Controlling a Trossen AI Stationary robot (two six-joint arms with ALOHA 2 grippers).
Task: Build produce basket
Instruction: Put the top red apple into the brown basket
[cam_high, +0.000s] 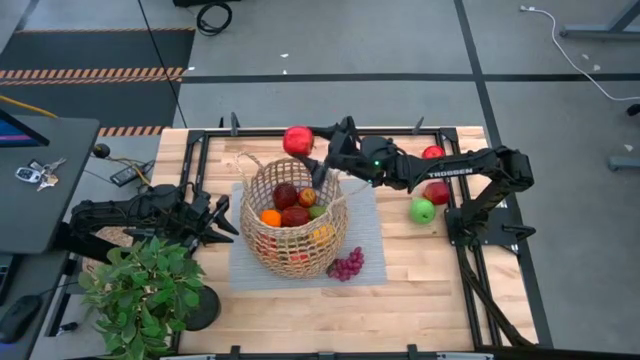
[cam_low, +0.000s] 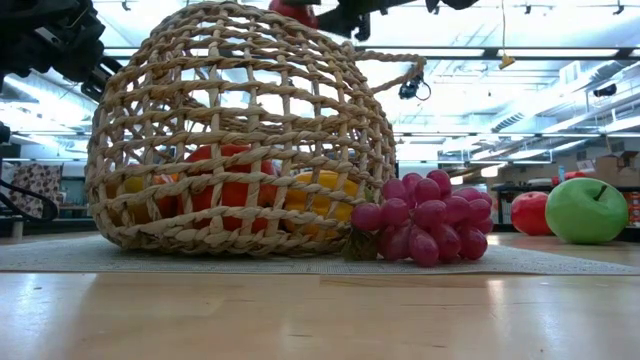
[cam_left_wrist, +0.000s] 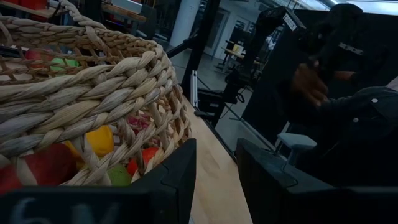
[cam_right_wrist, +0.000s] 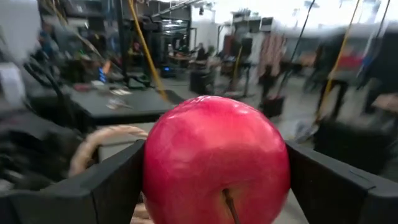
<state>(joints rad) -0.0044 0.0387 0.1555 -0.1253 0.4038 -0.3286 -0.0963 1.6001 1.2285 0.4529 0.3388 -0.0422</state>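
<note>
right gripper: (cam_high: 316, 146) up above the far rim of the wicker basket (cam_high: 292, 252), fingers spread wide and clamped on a big red apple (cam_right_wrist: 216, 158). In the right wrist view the apple fills the whole gap between the two fingers, stem dimple facing the camera

held apple from above: (cam_high: 298, 140) sits just past the basket's far edge, not over the opening

left gripper: (cam_high: 222, 217) parked right beside the basket on the plant side, fingers only a narrow gap apart with nothing between them. Its wrist view looks past the weave

basket: on a grey mat (cam_high: 364, 218) mid-table, looks tipped a bit in the low view, one loop handle (cam_low: 396, 70) sticking up

inside the basket: dark red fruits, an orange (cam_high: 271, 217), something green, and a yellow pepper (cam_low: 318, 190) showing through the weave

purple grapes: (cam_high: 346, 265) on the mat, touching the basket's base on the near side

outside the basket, on the right arm's side: green apple (cam_high: 423, 210) well apart from it, red apple (cam_high: 437, 192) just beside the green one, another red one (cam_high: 432, 153) further back

potted plant: (cam_high: 138, 290) near table corner, behind the left gripper from the basket
</note>
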